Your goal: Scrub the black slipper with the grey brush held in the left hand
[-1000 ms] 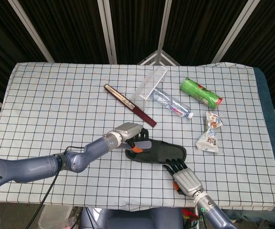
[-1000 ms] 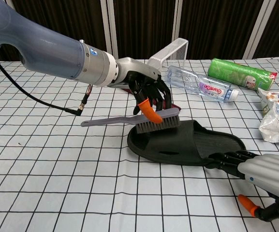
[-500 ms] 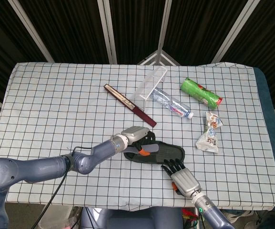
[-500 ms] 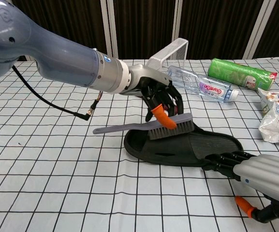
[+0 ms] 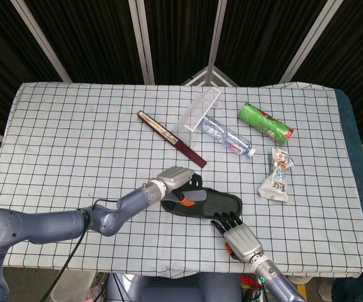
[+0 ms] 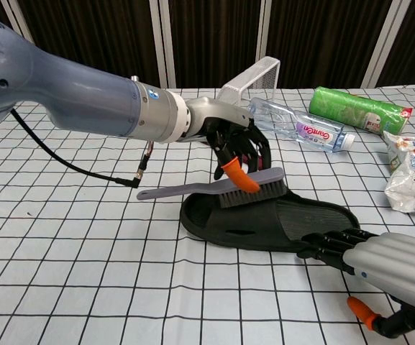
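The black slipper lies flat near the table's front edge. My left hand grips the grey brush, whose bristles rest on the slipper's strap. The brush handle sticks out to the left. My right hand sits at the slipper's near right end, its fingertips touching the sole's edge and holding nothing.
Behind the slipper lie a clear plastic bottle, a green tube-shaped packet, a crumpled snack bag, a clear bracket-shaped plastic piece and a dark red stick. A black cable trails from the left arm.
The left hand slid the brush rightward along the slipper, then back slightly left. The slipper shifted a little left and nearer. The right hand stayed at its end.
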`<state>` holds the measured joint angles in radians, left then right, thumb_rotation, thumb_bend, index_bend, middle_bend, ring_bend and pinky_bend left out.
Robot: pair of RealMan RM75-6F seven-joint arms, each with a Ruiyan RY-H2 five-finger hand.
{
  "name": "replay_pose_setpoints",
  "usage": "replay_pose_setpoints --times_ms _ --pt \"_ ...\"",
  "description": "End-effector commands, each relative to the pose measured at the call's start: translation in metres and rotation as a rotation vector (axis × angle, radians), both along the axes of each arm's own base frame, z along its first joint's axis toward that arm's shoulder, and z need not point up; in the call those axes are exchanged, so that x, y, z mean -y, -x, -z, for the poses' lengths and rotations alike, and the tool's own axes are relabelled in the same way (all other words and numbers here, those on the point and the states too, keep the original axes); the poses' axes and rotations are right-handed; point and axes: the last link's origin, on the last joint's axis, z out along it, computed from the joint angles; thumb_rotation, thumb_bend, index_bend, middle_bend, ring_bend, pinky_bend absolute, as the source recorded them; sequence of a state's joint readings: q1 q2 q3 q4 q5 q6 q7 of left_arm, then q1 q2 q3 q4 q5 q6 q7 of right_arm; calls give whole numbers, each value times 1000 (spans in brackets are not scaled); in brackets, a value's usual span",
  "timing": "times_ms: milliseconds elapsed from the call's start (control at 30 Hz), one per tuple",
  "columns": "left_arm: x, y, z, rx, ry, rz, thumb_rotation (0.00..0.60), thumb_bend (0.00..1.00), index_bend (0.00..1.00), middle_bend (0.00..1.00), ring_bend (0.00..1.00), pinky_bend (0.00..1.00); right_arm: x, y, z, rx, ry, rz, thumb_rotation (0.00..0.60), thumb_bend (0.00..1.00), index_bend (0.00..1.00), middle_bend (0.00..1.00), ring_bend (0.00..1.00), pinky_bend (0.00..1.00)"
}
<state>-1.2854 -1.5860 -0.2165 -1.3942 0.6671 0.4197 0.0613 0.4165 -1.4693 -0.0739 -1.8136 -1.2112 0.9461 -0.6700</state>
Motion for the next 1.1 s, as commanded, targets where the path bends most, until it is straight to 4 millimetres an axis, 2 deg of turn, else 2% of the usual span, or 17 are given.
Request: replay_pose_setpoints --times_ms 33,200,333,467,667,967,1100 --pt "0 11 -10 -95 -40 31 600 566 651 661 524 581 0 -1 0 0 1 -1 600 681 0 0 0 0" --pt "5 21 -16 -187 -34 23 600 568 651 661 524 581 0 -3 0 0 1 -2 600 682 0 0 0 0" --pt "7 19 -18 -226 -38 27 600 568 651 661 524 581 -1 -3 1 -2 -5 -2 600 682 0 0 0 0" --pt "6 7 -12 -188 -77 33 600 568 653 661 524 581 -2 -3 3 -5 -13 0 600 682 0 0 0 0" --pt "6 -14 3 -35 -141 45 600 567 654 661 523 580 -3 -3 6 -7 -17 0 600 682 0 0 0 0" --pt "11 -23 13 5 -116 79 600 567 653 661 521 577 -3 -2 7 -8 -25 3 600 682 0 0 0 0" --pt "11 -20 14 -18 -96 81 600 567 652 660 521 575 0 -2 5 -11 -21 6 600 682 0 0 0 0"
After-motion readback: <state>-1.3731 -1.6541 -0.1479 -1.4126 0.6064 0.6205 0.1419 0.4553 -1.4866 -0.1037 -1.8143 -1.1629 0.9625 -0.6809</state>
